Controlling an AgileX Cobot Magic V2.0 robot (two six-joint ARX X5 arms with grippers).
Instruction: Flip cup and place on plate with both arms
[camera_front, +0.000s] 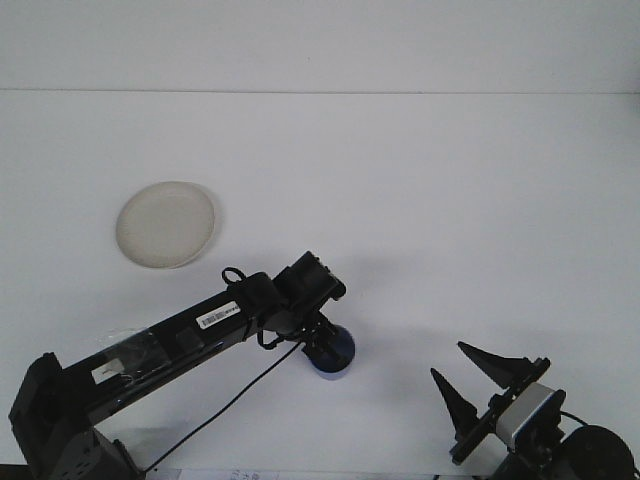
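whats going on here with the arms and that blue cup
The left arm is stretched out over the white table with its left gripper down on the blue cup, covering much of it, so a firm grasp cannot be confirmed. The cup sits on the table near the front edge. The white plate lies empty, far off to the left. The right gripper waits at the lower right, open and away from the cup.
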